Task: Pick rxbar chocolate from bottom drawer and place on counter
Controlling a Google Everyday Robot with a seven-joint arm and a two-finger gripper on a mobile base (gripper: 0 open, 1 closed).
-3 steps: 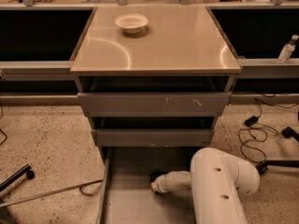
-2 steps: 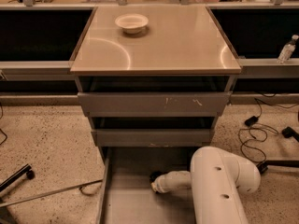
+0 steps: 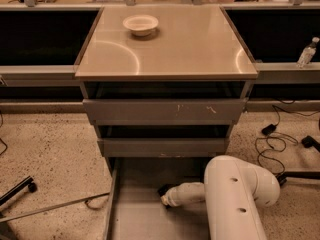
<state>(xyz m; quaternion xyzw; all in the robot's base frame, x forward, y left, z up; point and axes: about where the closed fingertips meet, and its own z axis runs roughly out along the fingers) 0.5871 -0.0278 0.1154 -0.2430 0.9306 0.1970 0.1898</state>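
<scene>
Lingering in the bottom drawer, my end effector is hardly moving since 1 second ago; grip state I cannot tell, pickup seemingly pending.

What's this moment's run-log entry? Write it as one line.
claw: inside bottom drawer | rxbar: not identifiable | counter: holds bowl

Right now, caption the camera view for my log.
Gripper down inside the open bottom drawer; small bowl sits on the counter.
</scene>
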